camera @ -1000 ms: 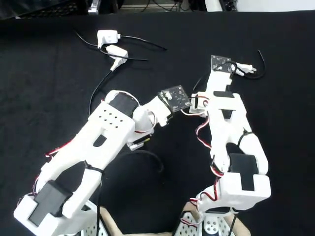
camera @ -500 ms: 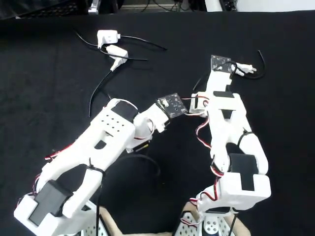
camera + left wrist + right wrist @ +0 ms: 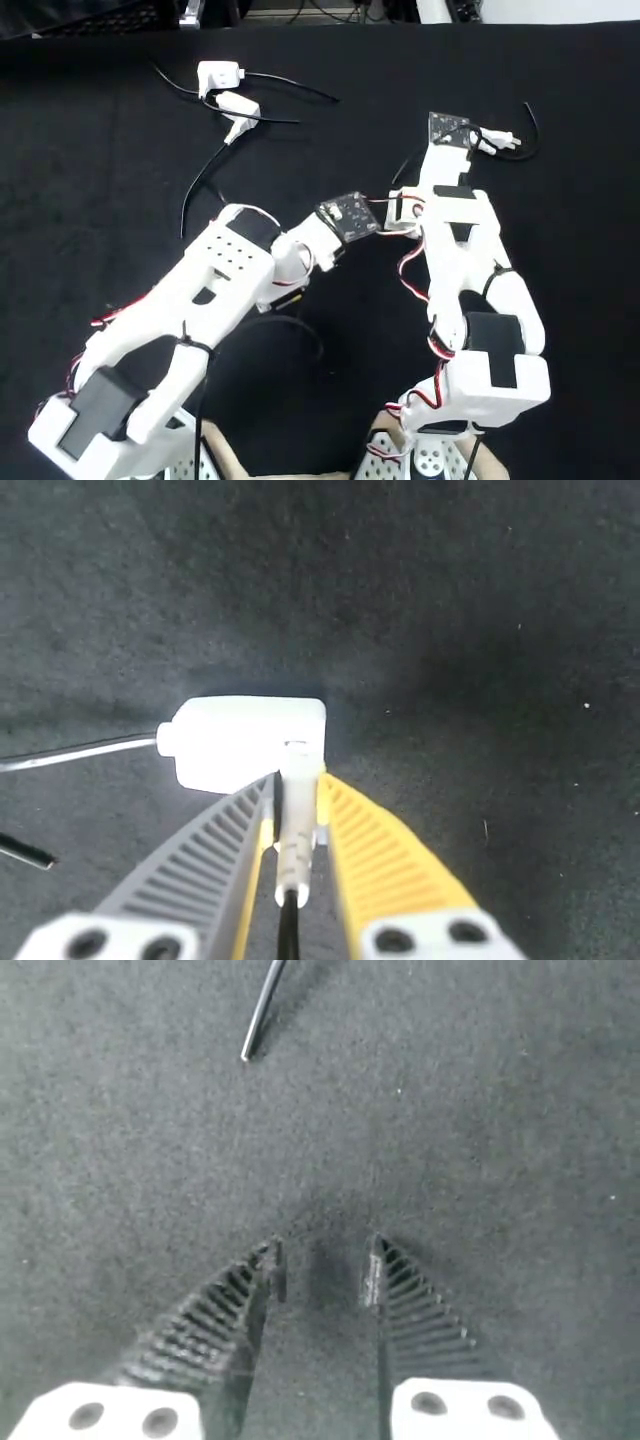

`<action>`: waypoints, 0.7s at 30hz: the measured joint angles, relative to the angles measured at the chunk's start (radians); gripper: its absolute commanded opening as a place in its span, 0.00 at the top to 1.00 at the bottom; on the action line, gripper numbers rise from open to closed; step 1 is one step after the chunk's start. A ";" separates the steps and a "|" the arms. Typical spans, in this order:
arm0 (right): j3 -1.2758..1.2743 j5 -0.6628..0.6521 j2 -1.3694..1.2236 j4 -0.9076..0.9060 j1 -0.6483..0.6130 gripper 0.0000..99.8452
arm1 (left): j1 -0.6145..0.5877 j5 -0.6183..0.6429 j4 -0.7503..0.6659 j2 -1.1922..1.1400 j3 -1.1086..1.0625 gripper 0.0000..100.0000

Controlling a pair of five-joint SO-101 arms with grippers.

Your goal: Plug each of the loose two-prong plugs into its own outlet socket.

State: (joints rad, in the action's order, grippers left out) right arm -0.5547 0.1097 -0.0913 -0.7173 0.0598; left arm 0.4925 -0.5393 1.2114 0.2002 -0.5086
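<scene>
In the left wrist view my left gripper (image 3: 296, 785) is shut on a white two-prong plug (image 3: 297, 825) with a black cable. The plug's front end meets a white socket block (image 3: 245, 742) lying on the black cloth; the prongs are hidden. From above, the left arm's wrist (image 3: 346, 216) is at mid-table, close beside the right arm. My right gripper (image 3: 322, 1265) is open over bare cloth, with nothing between its fingers. Its wrist (image 3: 449, 131) is at the back right, next to a small white plug-and-socket piece (image 3: 495, 142).
At the back left lie another white socket (image 3: 218, 75) and a white plug (image 3: 238, 106), with thin black cables curling around them. A loose cable end (image 3: 258, 1015) lies beyond the right gripper. The black cloth (image 3: 90, 180) covers the whole table.
The left arm's wrist has come down a little, then stopped. The right arm has not moved.
</scene>
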 measured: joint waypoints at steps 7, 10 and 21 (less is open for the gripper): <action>0.000 0.000 0.000 0.003 0.000 0.86 | 0.000 0.000 -0.002 0.000 -0.002 0.97; 0.000 0.000 0.000 0.003 0.000 0.86 | -0.020 0.003 -0.017 0.000 -0.006 0.97; 0.000 0.000 0.000 0.003 0.000 0.86 | -0.051 0.124 -0.206 0.015 -0.163 0.97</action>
State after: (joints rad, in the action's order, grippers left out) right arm -0.5547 0.1097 -0.0913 -0.7142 0.0598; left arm 0.4419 -0.4150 1.0058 0.2156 -0.6713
